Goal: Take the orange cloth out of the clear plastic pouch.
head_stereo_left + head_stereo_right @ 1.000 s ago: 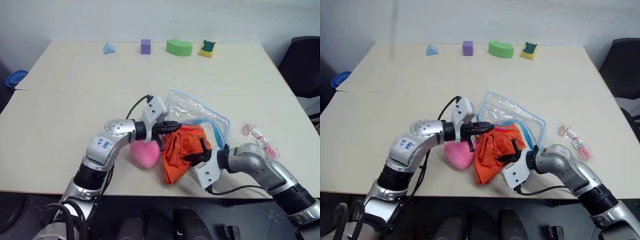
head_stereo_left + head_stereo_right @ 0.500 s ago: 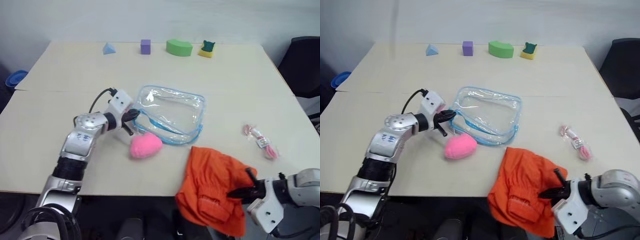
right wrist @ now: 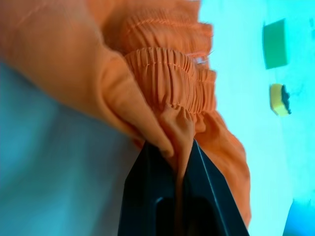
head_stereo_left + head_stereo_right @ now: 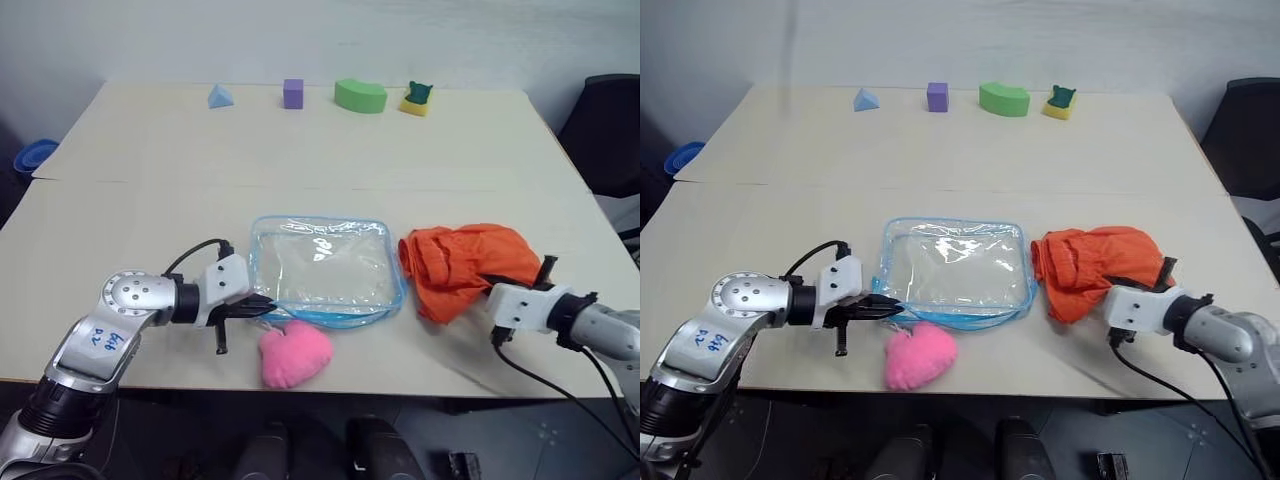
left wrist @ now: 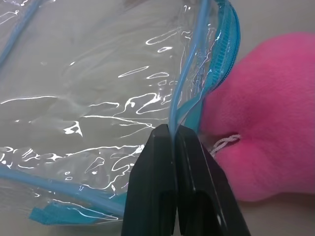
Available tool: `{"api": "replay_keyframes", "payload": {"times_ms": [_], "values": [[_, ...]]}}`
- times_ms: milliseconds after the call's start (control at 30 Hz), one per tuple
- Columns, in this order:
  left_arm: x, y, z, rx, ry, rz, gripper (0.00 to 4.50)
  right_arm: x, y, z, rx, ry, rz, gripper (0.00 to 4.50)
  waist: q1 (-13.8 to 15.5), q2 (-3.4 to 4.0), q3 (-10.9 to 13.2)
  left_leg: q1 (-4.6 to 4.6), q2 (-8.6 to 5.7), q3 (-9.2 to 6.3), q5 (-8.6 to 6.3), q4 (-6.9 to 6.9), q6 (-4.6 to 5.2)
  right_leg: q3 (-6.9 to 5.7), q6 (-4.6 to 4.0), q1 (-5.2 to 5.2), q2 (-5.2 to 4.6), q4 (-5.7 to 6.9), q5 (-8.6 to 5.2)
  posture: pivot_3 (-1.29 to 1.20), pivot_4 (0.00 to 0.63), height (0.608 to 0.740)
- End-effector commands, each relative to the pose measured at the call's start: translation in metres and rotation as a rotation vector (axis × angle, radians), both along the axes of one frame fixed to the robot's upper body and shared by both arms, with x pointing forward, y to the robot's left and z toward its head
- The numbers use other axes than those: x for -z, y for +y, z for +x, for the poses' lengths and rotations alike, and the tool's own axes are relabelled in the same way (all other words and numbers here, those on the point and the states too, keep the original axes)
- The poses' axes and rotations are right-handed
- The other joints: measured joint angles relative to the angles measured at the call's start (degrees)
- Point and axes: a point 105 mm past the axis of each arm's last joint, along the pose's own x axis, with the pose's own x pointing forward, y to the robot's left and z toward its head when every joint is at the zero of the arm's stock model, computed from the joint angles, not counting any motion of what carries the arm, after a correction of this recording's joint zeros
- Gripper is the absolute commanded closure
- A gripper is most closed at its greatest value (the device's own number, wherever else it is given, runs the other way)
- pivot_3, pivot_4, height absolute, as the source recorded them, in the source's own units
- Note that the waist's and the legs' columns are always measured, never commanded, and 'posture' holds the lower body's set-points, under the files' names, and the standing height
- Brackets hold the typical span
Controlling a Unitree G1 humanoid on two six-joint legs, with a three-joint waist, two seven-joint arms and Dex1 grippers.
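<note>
The clear plastic pouch (image 4: 322,270) with light blue trim lies flat near the table's front, with nothing inside. My left gripper (image 4: 262,301) is shut on its front left edge, pinching the blue rim (image 5: 174,105) between its fingers. The orange cloth (image 4: 462,265) lies crumpled on the table to the right of the pouch, outside it. My right gripper (image 4: 505,283) is shut on a fold of the cloth (image 3: 162,123) at its right side.
A pink plush heart (image 4: 296,353) lies at the front edge, touching the pouch. At the far edge stand a blue pyramid (image 4: 219,96), a purple cube (image 4: 293,93), a green arch block (image 4: 360,95) and a yellow-green block (image 4: 416,98). A blue bowl (image 4: 30,156) sits off the left.
The cloth has come out of the pouch: my right gripper swung it down off the front edge, then set it on the table at the right. My left gripper pulled the pouch leftward and flat.
</note>
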Motion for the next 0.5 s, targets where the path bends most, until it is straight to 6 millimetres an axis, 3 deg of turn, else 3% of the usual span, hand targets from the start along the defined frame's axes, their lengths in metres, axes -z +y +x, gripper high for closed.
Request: {"api": "replay_keyframes", "payload": {"times_ms": [33, 67, 133, 233, 400, 500], "values": [[-0.006, -0.001, 0.009, -0.021, -0.068, 0.012, 4.5, -0.003, 0.003, 0.005, 0.01, 0.004, 0.042, 4.47, -0.11, 0.0, 0.0, 0.0, 0.0, 0.02, -0.01, 0.0, 0.01, 0.01, 0.0, -0.01, 0.0, 0.01, 0.0, 0.0, 0.15, 0.74], [-0.006, 0.0, 0.012, -0.035, -0.077, 0.012, 4.5, -0.002, 0.004, 0.005, 0.008, 0.019, 0.048, 4.47, -0.13, 0.0, 0.0, 0.0, 0.0, 0.03, -0.01, -0.01, 0.01, 0.02, 0.0, -0.01, 0.01, 0.01, 0.0, 0.0, 0.15, 0.74], [-0.009, 0.002, 0.019, -0.077, -0.088, -0.006, 4.5, 0.0, 0.004, 0.003, 0.01, 0.074, 0.062, 4.0, -0.13, 0.0, 0.0, 0.0, 0.01, 0.02, -0.01, -0.01, 0.02, 0.01, 0.0, -0.02, 0.03, 0.04, 0.0, 0.0, 0.15, 0.74], [-0.019, 0.002, 0.025, -0.131, -0.059, -0.106, 3.87, -0.004, 0.004, -0.004, 0.006, 0.163, 0.111, 3.13, -0.11, 0.0, 0.0, 0.0, 0.01, 0.02, -0.02, -0.01, 0.04, 0.01, 0.0, -0.02, 0.03, 0.05, 0.0, 0.0, 0.15, 0.74], [-0.047, 0.004, 0.009, -0.096, 0.004, -0.26, 2.35, -0.033, -0.005, -0.022, 0.022, 0.32, 0.29, 1.46, -0.06, 0.01, 0.01, -0.05, 0.03, -0.01, -0.04, 0.0, 0.08, 0.01, 0.01, -0.04, 0.01, 0.04, 0.0, 0.0, 0.15, 0.74], [-0.063, 0.019, -0.008, -0.06, 0.058, -0.306, 1.43, -0.055, -0.02, -0.036, 0.062, 0.423, 0.41, 0.4, -0.17, 0.01, 0.01, -0.04, 0.04, -0.04, -0.04, 0.0, 0.08, -0.01, 0.01, -0.03, 0.01, 0.03, 0.0, 0.0, 0.15, 0.74]]}}
